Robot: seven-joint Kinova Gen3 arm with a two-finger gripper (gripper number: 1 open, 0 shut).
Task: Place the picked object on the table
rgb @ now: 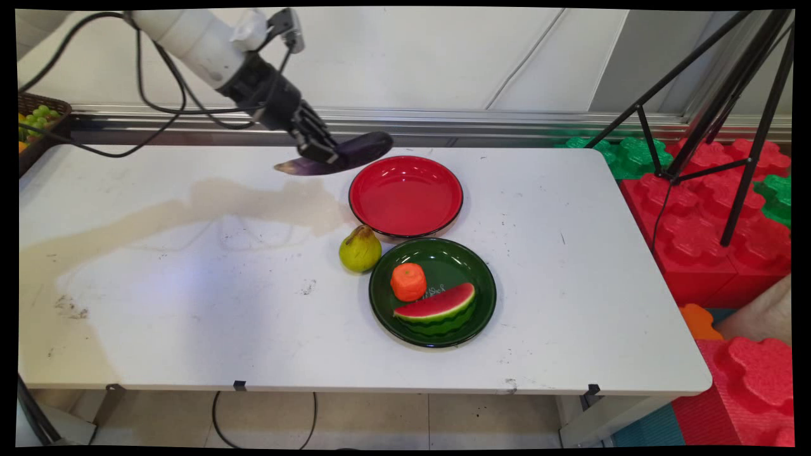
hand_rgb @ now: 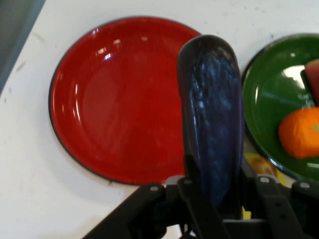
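Note:
My gripper (rgb: 320,150) is shut on a dark purple eggplant (rgb: 345,154), held in the air above the table's back, just left of the red plate (rgb: 405,196). In the hand view the eggplant (hand_rgb: 212,119) rises between my fingers, with the empty red plate (hand_rgb: 114,99) below it to the left. The green plate (rgb: 386,310) lies in front of the red one and carries an orange (rgb: 408,282) and a watermelon slice (rgb: 437,307). A green pear (rgb: 360,249) stands on the table beside the green plate's left rim.
A basket of fruit (rgb: 35,120) sits at the table's far left corner. A black tripod (rgb: 728,120) and red and green foam blocks (rgb: 709,209) stand off the table's right side. My arm's brownish shadow (rgb: 190,209) crosses the table's left half.

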